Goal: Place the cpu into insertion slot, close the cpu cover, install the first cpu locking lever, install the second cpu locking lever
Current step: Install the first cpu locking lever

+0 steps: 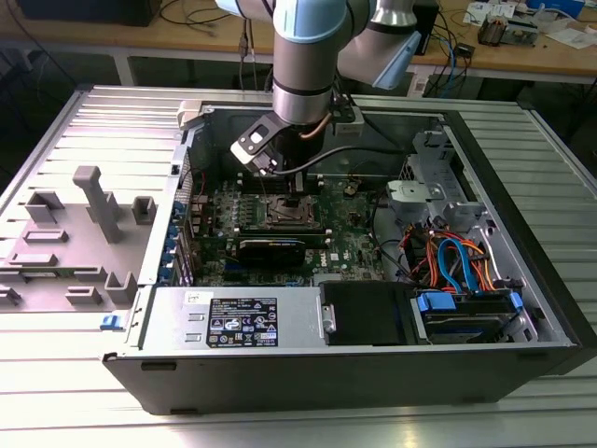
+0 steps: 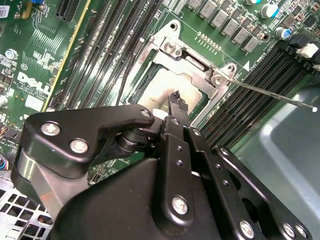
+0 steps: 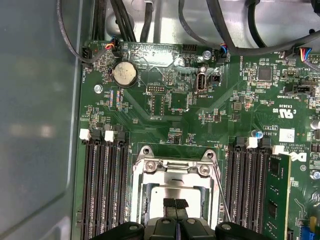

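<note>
The cpu [image 3: 159, 196] lies in the insertion slot [image 1: 283, 213], its dull silver top [image 2: 156, 94] showing through the window of the cpu cover [image 3: 175, 172]. That cover [image 2: 200, 69] lies flat around the chip. My gripper [image 3: 175, 203] is shut with nothing between the fingers. Its tips [image 2: 176, 98] sit right over the middle of the cpu; whether they touch it I cannot tell. A thin locking lever [image 2: 272, 96] sticks out free beside the socket [image 3: 221, 192]. In the exterior view the gripper [image 1: 291, 182] hangs low over the socket.
Black memory slots [image 3: 102, 185] flank the socket on both sides of the green board [image 3: 170, 105]. Case walls [image 1: 187, 140] surround the work. Orange and blue cables [image 1: 448, 257] and a drive cage sit at the exterior view's right. A grey fixture [image 1: 89, 201] stands outside the case.
</note>
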Controlling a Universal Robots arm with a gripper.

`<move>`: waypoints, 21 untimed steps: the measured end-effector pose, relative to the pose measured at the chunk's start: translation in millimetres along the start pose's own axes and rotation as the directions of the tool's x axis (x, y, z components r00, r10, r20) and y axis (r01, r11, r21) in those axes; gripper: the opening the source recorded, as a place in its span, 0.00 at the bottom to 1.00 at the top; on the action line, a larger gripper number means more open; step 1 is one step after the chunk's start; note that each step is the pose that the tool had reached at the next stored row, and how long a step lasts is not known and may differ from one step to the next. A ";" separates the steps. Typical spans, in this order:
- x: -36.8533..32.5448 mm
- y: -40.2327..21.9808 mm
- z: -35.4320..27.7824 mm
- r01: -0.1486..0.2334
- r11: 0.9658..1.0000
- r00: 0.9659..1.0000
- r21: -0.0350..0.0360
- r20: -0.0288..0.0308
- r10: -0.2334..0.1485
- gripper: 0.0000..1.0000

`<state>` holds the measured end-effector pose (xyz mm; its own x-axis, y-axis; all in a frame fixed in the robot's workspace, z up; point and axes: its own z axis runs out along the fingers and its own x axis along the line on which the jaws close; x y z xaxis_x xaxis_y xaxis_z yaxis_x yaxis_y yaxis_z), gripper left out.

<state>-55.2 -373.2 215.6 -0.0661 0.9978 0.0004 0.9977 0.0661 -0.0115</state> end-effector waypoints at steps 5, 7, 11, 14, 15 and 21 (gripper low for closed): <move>0.1 0.1 -0.4 0.000 1.000 1.000 0.000 0.000 0.000 0.11; 0.0 0.1 -1.0 0.000 1.000 1.000 0.000 0.000 0.000 0.11; 0.0 0.0 -3.3 0.000 1.000 1.000 0.000 0.000 0.000 0.11; 0.0 0.0 -5.0 0.000 1.000 1.000 0.000 0.000 0.000 0.11; 0.0 0.0 -5.7 0.000 1.000 1.000 0.000 0.000 0.000 0.11; 0.0 0.0 -8.6 0.000 1.000 1.000 0.000 0.000 0.000 0.11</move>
<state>-55.1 -373.2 224.2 -0.0660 0.9978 0.0005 0.9978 0.0660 -0.0115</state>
